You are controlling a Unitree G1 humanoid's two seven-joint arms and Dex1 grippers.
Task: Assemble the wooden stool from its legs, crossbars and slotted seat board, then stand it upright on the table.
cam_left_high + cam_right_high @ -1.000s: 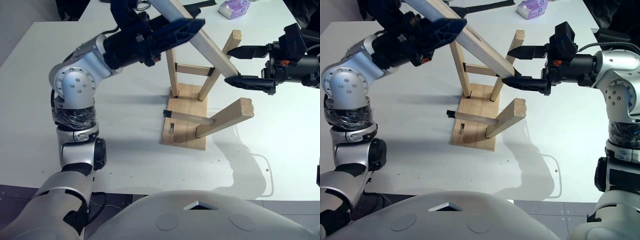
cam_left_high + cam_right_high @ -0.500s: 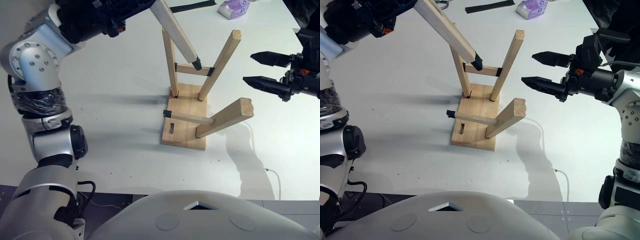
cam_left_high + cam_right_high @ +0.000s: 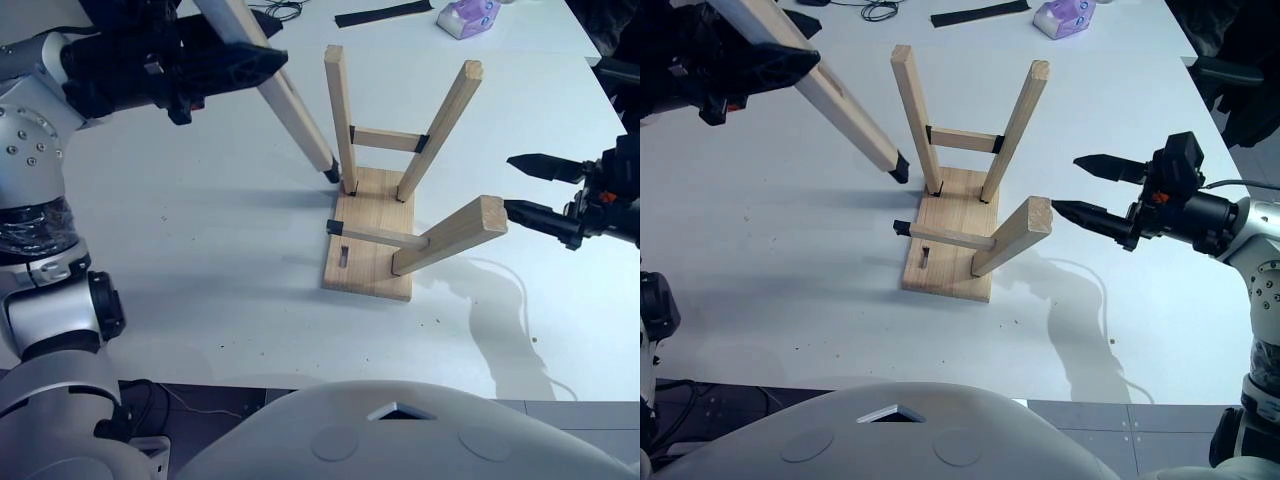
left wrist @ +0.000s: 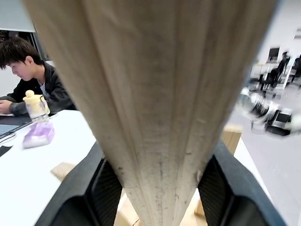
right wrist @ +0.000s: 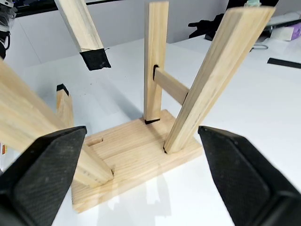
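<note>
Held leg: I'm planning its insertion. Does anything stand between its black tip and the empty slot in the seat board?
Yes, it seems so. The free end of the crossbar on the tilted leg juts over the seat board, between the tip of the held leg and the empty slot.

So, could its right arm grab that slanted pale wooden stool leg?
Probably yes: the open right end effector hangs right beside the upper end of the slanted pale wooden stool leg, with nothing between them.
</note>
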